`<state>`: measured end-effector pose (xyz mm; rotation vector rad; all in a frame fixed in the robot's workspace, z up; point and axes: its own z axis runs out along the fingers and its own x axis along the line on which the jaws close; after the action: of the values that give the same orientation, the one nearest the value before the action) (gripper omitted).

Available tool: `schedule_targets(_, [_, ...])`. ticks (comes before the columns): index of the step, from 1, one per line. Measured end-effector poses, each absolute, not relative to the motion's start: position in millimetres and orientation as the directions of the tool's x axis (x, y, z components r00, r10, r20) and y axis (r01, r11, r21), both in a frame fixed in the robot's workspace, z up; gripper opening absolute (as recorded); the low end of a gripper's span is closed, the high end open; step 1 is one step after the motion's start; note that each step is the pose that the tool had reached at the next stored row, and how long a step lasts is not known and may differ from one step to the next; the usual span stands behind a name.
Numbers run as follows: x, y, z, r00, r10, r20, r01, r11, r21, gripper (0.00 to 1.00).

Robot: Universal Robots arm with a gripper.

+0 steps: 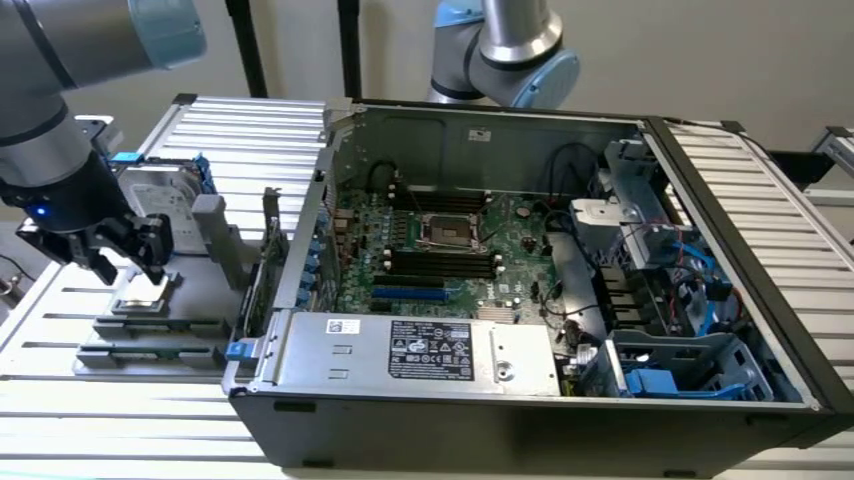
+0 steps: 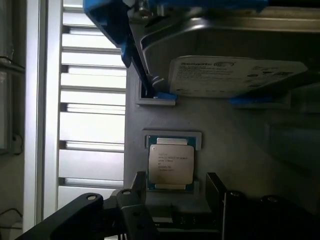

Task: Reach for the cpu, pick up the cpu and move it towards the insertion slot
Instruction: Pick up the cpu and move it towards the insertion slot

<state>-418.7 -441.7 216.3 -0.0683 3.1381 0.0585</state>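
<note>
reach: nearly done, by my read. my gripper (image 1: 130, 268) hangs low over the small flat square cpu w/ silvery metal lid and pale rim (image 1: 147, 293), near it, but i can't tell any contact. in the wrist view the black fingers (image 2: 216, 192) stand spread wider than the chip, one each side of its near end, w/ nothing between them but air and the cpu (image 2: 171, 162) below. so jaws wide apart, gripping nothing. pick not yet made, carry not yet begun.

cpu lies flat, lid up, in a shallow grey moulded holder (image 2: 172, 136) on the grey fixture plate outside the pc. it's just beside the big silver hard drive w/ blue frame (image 2: 235, 75), which stands tilted in its own cradle.

insertion slot (image 1: 447, 228), the square socket w/ shiny metal frame and dark centre, sits in the green circuit board (image 1: 514, 250) inside the open black pc case (image 1: 534, 425). it's well apart from the chip, toward the exterior view's right, w/ the case side wall between them.

orientation: chip is close to square, so hardly any long axis. its slightly longer side seems to run from my wrist toward the hard drive, i.e. across the line joining my fingers. printed lines on the lid run finger to finger. edges look square to my jaws, no skew i can see.
</note>
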Motion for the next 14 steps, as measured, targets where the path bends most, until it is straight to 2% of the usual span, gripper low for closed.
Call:
schedule_targets(7, [-418,-441,205,-0.999,-0.051,-0.003,-0.051,0.998,0.037,0.61])
schedule_targets(8, [-419,-441,204,-0.999,-0.051,-0.003,-0.051,0.998,0.037,0.67])
schedule_targets(14, [-419,-436,200,-0.999,-0.051,-0.003,-0.051,0.998,0.032,0.67])
